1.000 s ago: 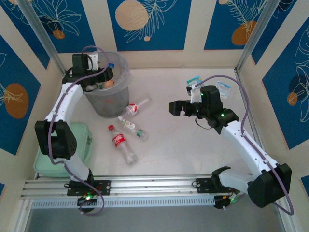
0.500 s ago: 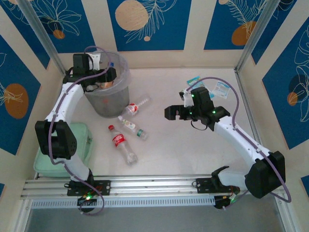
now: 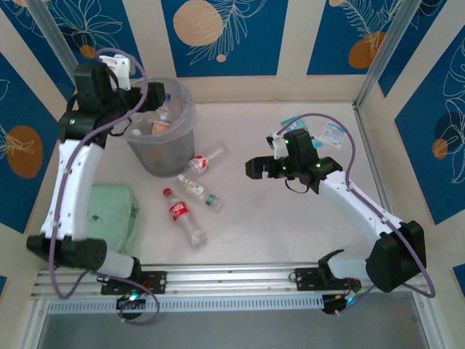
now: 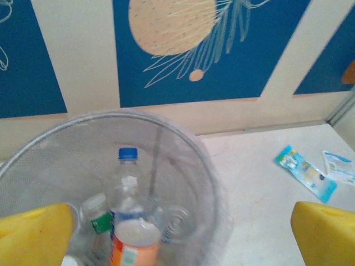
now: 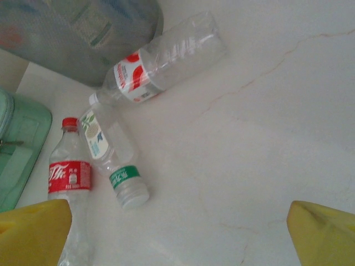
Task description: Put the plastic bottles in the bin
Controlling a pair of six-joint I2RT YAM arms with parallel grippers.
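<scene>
The left jaws stand wide open and empty, with the bin (image 4: pixel 191 183) and its bottles (image 4: pixel 128 188) beneath them. The right jaws gape over three loose bottles (image 5: pixel 111 149) lying on the surface (image 5: pixel 249 138).

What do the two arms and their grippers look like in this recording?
The left arm and right arm have white link shells, black joint housings, small green lights and a looping lilac cable each. The left gripper and right gripper are black; their finger pads are yellow.
</scene>
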